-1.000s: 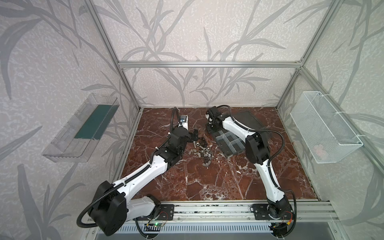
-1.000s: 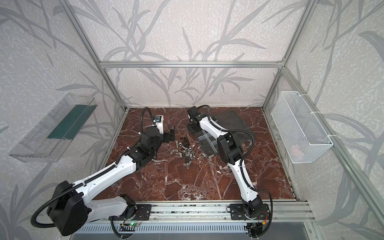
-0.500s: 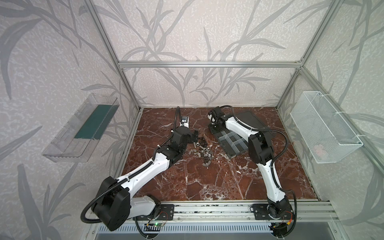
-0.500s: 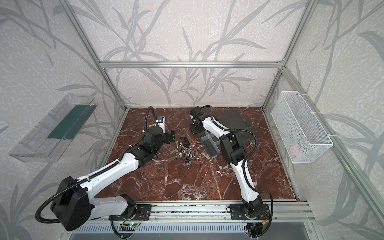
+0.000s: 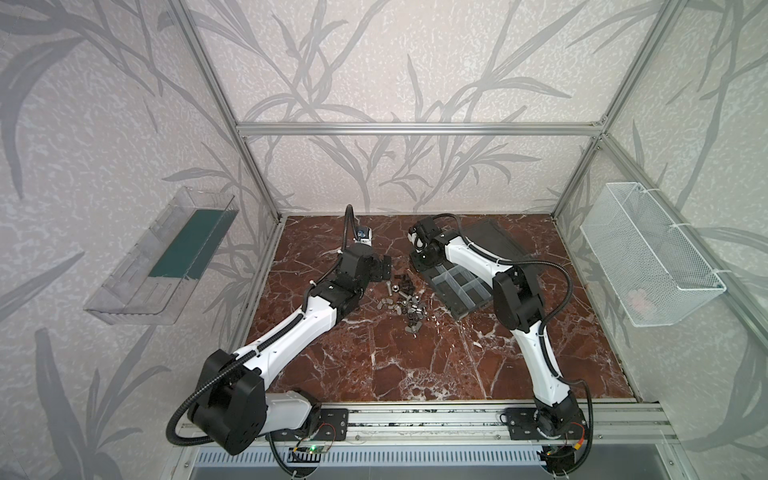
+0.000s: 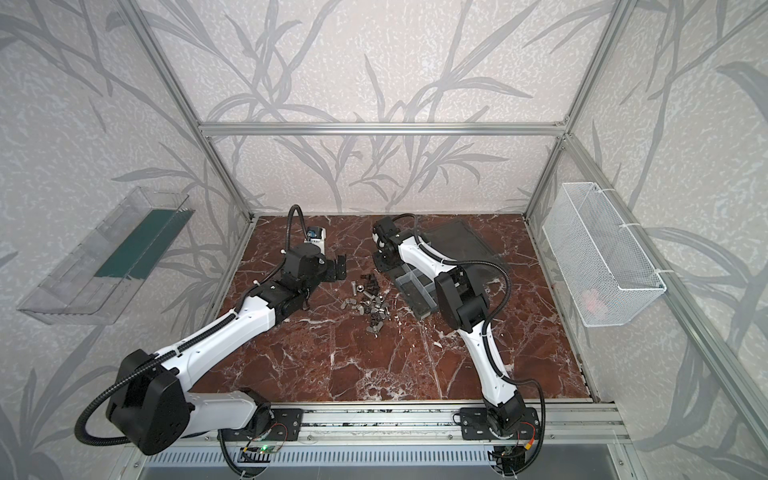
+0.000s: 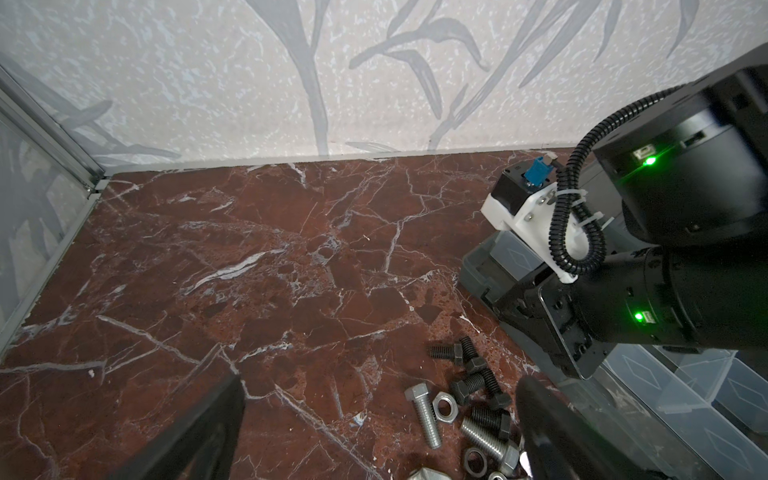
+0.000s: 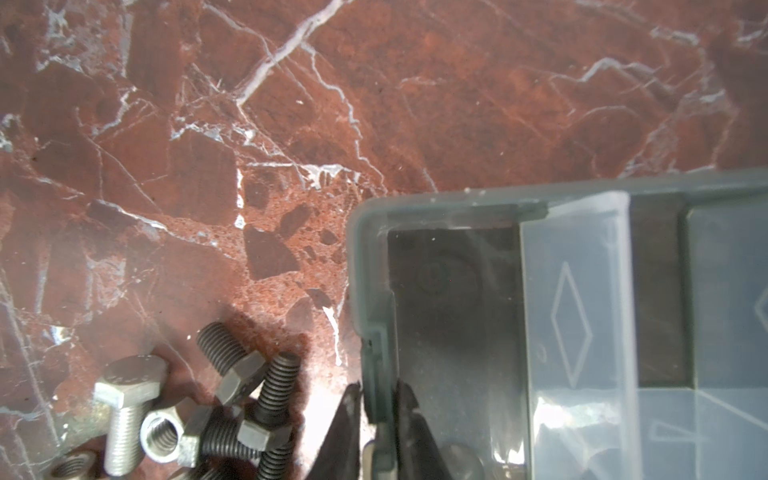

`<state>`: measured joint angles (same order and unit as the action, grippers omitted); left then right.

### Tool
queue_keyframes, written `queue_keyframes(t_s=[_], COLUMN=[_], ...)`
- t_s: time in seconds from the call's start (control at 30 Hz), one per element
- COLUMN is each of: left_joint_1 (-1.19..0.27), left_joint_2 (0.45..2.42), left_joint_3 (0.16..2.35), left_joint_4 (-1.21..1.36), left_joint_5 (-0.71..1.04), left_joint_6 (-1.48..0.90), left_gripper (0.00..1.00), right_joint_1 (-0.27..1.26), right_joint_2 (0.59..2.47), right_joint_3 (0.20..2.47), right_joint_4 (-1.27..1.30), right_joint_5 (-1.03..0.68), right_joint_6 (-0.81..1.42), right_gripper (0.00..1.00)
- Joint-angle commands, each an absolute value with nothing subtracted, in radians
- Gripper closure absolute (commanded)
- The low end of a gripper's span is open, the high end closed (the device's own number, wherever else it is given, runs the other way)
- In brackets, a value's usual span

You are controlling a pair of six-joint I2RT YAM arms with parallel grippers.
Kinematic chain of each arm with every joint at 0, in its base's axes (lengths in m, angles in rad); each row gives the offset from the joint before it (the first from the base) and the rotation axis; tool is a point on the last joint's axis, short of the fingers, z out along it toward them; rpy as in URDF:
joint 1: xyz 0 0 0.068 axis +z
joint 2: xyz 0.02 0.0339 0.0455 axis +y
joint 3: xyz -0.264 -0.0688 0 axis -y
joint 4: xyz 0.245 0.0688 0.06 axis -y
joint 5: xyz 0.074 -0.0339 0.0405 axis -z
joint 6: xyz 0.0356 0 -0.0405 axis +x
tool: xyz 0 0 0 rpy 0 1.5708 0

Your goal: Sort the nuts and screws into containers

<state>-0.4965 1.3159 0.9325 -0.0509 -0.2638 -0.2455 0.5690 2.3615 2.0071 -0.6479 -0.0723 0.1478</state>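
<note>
Right end effector (image 8: 376,388) pinches the organizer box (image 8: 457,199) edge wall. Left end effector (image 7: 382,386), spread wide, hovers over open table (image 7: 249,270) beside the screws (image 7: 424,415).

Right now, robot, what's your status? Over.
Left gripper open by the screws. Right gripper straddles organizer box wall, grip unclear. The nuts loose on table. Right arm lies over box.

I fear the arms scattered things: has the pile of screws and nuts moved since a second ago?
No. The pile of screws and nuts lies at the same spot on the marble floor, just beside the organizer box.
</note>
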Motion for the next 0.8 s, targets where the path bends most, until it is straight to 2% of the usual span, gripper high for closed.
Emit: queue_keyframes(t_s=[0.0,0.23,0.3,0.37,0.57,0.67,0.77], left_joint_1=[-0.491,-0.49,-0.49,-0.489,-0.468,-0.39,-0.312], left_joint_2=[1.326,1.337,1.352,1.369,1.4,1.392,1.379], left_joint_3=[0.973,0.958,0.977,0.997,1.06,1.12,1.148], left_joint_4=[-0.09,-0.094,-0.122,-0.156,-0.271,-0.379,-0.449], left_joint_5=[-0.26,-0.323,-0.329,-0.336,-0.323,-0.196,-0.077], left_joint_6=[-0.279,-0.26,-0.264,-0.272,-0.328,-0.433,-0.522], left_gripper=[0.01,0.01,0.01,0.01,0.01,0.01,0.01], right_joint_1=[0.573,0.573,0.574,0.572,0.572,0.567,0.561], right_joint_2=[2.301,2.182,2.136,2.091,1.934,1.882,1.848], right_joint_3=[2.006,1.937,1.903,1.862,1.669,1.609,1.554], right_joint_4=[-0.677,-0.66,-0.647,-0.618,-0.454,-0.423,-0.374], right_joint_5=[-0.103,-0.099,-0.094,-0.094,-0.093,-0.073,-0.136], right_joint_6=[0.14,0.122,0.117,0.11,0.102,0.099,0.086], right_gripper=[0.72,0.42,0.26,0.01,0.01,0.01,0.01])
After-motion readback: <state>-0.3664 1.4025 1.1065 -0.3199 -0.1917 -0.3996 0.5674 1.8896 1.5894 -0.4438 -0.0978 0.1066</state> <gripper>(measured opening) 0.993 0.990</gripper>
